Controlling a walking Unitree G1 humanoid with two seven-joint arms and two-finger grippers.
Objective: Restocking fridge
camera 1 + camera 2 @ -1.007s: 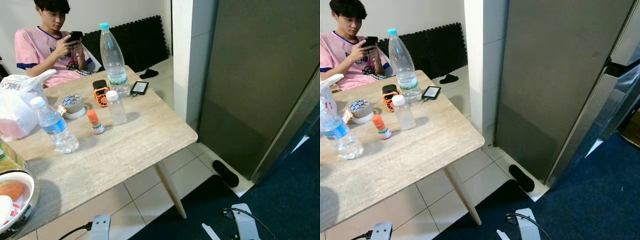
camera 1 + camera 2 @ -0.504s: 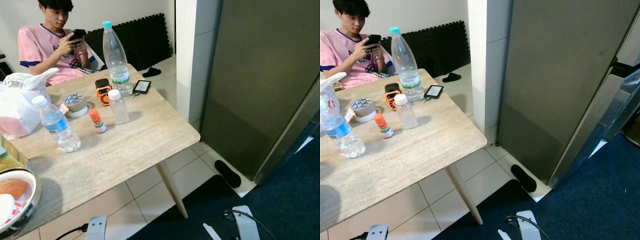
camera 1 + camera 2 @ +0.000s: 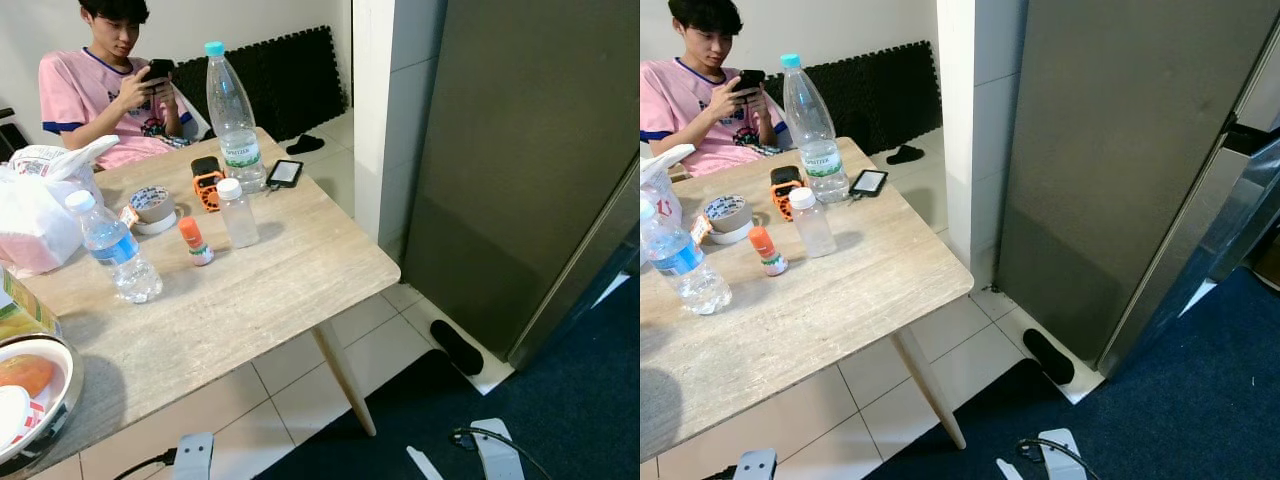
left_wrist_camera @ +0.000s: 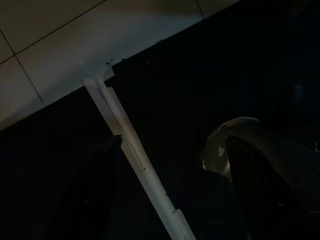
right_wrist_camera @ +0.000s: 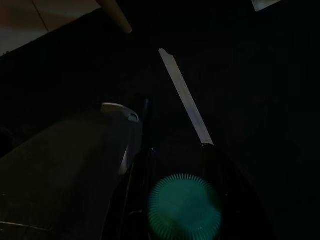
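In the right wrist view, my right gripper (image 5: pixel 176 150) is shut on a bottle whose ribbed teal cap (image 5: pixel 185 207) sits between the two black fingers, over the dark carpet. My left gripper (image 4: pixel 172 140) hangs open above the carpet edge with nothing between its fingers. The grey fridge (image 3: pixel 1110 150) stands to the right, its steel door edge (image 3: pixel 1240 190) at the far right. On the wooden table (image 3: pixel 260 290) stand a tall bottle with a teal cap (image 3: pixel 231 120), a blue-labelled water bottle (image 3: pixel 113 250), a small white-capped bottle (image 3: pixel 237 213) and a tiny orange-capped bottle (image 3: pixel 194 243).
A person in a pink shirt (image 3: pixel 100 80) sits behind the table holding a phone. A tape roll (image 3: pixel 151 205), a phone (image 3: pixel 284 172), a white plastic bag (image 3: pixel 40 205) and a bowl (image 3: pixel 45 420) share the table. A black slipper (image 3: pixel 455 345) lies by the fridge's foot. Dark blue carpet (image 3: pixel 1180 420) covers the floor there.
The head camera has shifted slightly, so the whole scene sits a little further right. Nothing on the table has moved.
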